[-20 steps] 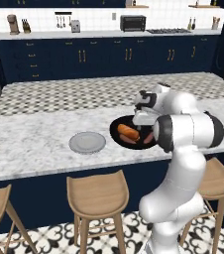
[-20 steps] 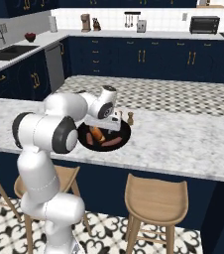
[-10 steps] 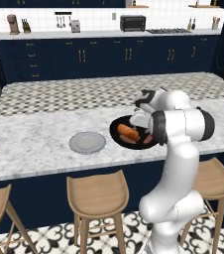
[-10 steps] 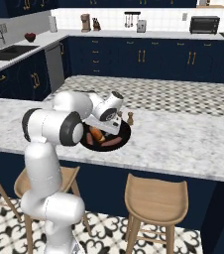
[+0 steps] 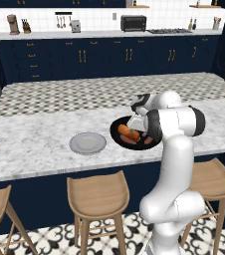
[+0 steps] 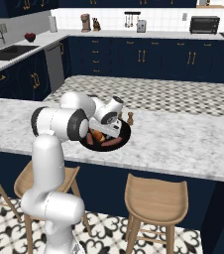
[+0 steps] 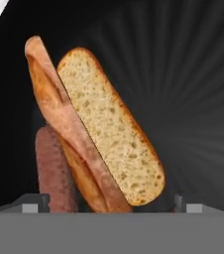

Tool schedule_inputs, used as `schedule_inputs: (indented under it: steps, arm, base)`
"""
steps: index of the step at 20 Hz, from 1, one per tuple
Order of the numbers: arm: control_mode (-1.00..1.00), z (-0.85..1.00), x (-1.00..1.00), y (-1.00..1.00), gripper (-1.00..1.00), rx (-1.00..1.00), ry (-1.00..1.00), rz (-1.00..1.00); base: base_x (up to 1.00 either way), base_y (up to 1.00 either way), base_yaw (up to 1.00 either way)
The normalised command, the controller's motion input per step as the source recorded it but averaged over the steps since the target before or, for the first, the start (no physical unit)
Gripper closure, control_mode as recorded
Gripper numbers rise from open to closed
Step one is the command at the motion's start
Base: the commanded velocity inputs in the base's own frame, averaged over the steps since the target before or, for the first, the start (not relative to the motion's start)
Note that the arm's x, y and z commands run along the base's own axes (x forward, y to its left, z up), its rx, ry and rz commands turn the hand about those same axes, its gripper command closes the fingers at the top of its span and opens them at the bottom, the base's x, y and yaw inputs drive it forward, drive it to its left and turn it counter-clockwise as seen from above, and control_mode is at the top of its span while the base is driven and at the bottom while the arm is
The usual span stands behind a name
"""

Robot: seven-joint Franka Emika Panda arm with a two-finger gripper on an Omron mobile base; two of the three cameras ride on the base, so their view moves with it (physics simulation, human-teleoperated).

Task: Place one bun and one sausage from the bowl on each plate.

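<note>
Grey plate on marble island counter, left, well apart from the arm. Black bowl just right of it, near counter's front edge; bun lies in bowl with sausage beside it. Gripper low over bowl, jaws spread wide, pinching nothing. Hand view: bun split, cut face up, between the finger tips; sausage alongside at its left, on bowl floor. Right base view: small pepper mill just behind bowl
</note>
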Motion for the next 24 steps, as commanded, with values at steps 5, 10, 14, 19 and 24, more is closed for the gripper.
schedule_inputs:
  steps: [5,10,14,19,24]
  arm:
    - [-1.0,-0.17,0.3,0.15,-1.0,0.0,0.0,0.0]
    - [-1.0,-0.31,0.04,0.0,-1.0,-0.07,0.0,0.0]
    - [-1.0,-0.26,0.0,0.12,1.0,-0.13,0.0,0.0]
    - [-1.0,-0.29,0.0,0.02,1.0,-0.05,0.0,0.0]
    - [-1.0,0.18,-0.24,0.0,1.0,0.07,-0.07,0.0]
  base:
    - [0.0,0.0,0.0]
    - [0.0,0.0,0.0]
    - [0.0,0.0,0.0]
    - [0.0,0.0,0.0]
    - [0.0,0.0,0.0]
